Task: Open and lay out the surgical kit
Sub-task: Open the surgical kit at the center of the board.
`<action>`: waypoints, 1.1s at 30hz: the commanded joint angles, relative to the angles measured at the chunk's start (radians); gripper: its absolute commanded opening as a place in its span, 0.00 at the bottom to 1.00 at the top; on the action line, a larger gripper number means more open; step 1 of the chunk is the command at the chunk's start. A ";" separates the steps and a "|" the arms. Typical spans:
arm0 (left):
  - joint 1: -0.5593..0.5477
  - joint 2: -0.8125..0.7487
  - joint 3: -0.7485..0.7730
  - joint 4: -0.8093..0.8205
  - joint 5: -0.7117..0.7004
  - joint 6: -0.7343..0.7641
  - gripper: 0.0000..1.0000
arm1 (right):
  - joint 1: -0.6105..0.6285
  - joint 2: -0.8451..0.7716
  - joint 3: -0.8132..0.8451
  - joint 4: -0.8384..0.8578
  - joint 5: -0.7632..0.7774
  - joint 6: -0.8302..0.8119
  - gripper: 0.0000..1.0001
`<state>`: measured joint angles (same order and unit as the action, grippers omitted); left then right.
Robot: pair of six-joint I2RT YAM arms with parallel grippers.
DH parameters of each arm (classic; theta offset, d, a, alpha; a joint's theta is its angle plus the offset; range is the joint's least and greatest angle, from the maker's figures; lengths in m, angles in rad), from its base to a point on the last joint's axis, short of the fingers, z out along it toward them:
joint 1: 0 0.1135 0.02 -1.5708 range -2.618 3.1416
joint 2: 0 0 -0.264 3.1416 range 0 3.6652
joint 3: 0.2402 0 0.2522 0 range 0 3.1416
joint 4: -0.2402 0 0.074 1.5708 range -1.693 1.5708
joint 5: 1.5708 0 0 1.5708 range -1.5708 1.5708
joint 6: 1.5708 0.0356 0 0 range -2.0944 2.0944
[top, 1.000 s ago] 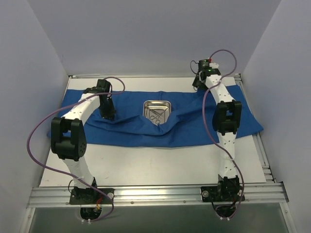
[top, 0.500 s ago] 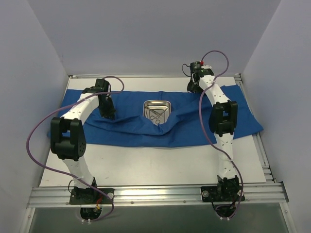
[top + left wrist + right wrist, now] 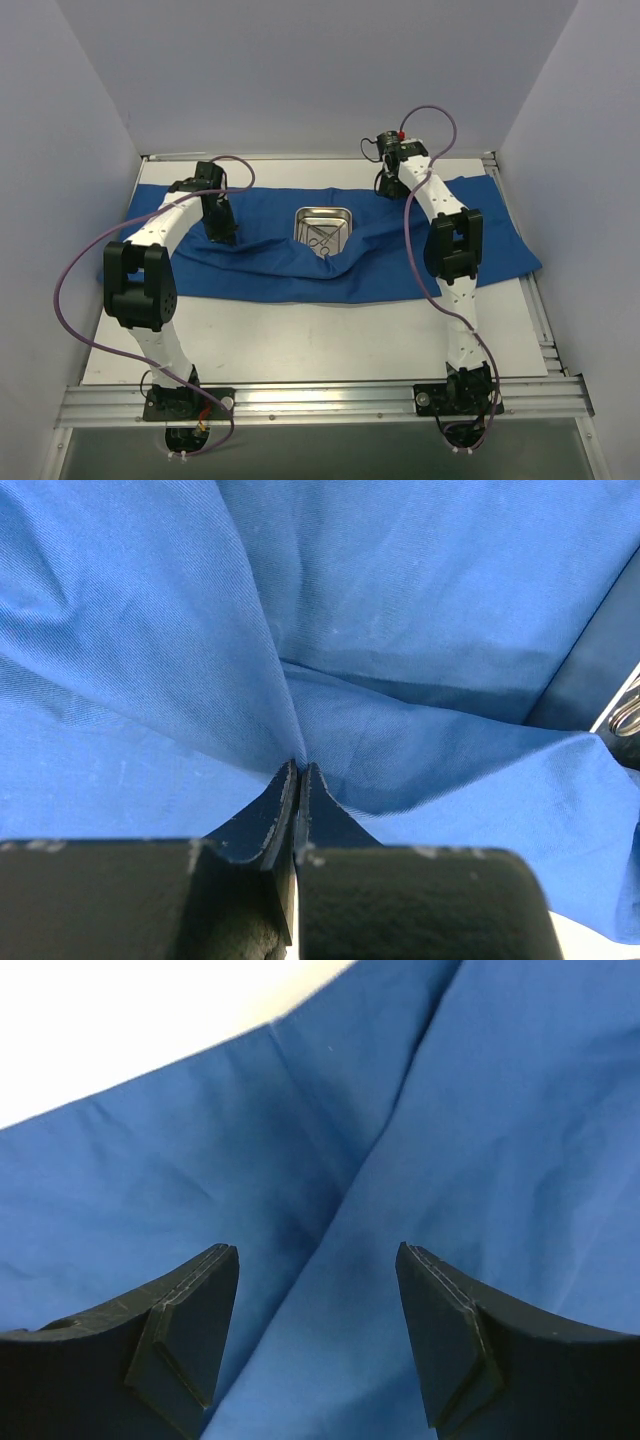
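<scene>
Left of the steel tray (image 3: 323, 209): left gripper (image 3: 298, 768) clamped tight on a pinched-up fold of the blue cloth wrap (image 3: 400, 600), with creases fanning out from the tips. Right of the tray, by its far side: right gripper (image 3: 318, 1255) spread wide, gripping nothing, close over the cloth with one long crease between its two tips; touching or not, hard to say. Just past those tips, a strip of bare white table (image 3: 120, 1020). Bunched up against the near edge of the tray, a hump of cloth. Looping out beside the left arm, a purple cable (image 3: 70, 270), and another by the right arm. All around, plain pale walls.

Since a second ago: right gripper swung in closer to the tray from farther right; left gripper kept shut in the same spot; cloth and tray not moved.

Cloth spread wide across the table on both sides of the tray, smooth at the far side, wrinkled and folded over at the near side. Tray shiny, open on top, with rounded corners, sitting in the middle of the cloth. Inside the tray, thin scissor-like instruments (image 3: 320, 240), too small to count
</scene>
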<state>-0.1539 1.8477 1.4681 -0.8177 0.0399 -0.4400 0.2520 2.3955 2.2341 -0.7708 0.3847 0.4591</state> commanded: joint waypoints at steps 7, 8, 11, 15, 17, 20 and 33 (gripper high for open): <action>0.022 -0.031 0.001 0.031 0.029 0.014 0.02 | 0.007 0.024 0.022 -0.107 0.091 -0.005 0.63; 0.022 -0.030 0.003 0.031 0.031 0.014 0.02 | 0.007 0.028 0.024 -0.108 0.095 -0.007 0.62; 0.022 -0.034 0.003 0.029 0.032 0.014 0.02 | 0.007 0.036 0.028 -0.105 0.092 -0.010 0.60; 0.025 -0.039 0.006 0.025 0.032 0.017 0.02 | 0.009 0.059 0.044 -0.116 0.088 -0.013 0.58; 0.027 -0.042 0.006 0.023 0.031 0.018 0.02 | 0.009 0.071 0.056 -0.119 0.091 -0.011 0.54; 0.033 -0.048 0.006 0.022 0.031 0.021 0.02 | 0.007 0.059 0.059 -0.108 0.089 -0.008 0.42; 0.065 -0.128 -0.020 -0.008 0.000 0.006 0.02 | 0.003 -0.062 0.084 -0.153 0.115 0.001 0.00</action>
<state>-0.1158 1.7985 1.4628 -0.8188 0.0601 -0.4351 0.2554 2.4565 2.3016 -0.8616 0.4580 0.4450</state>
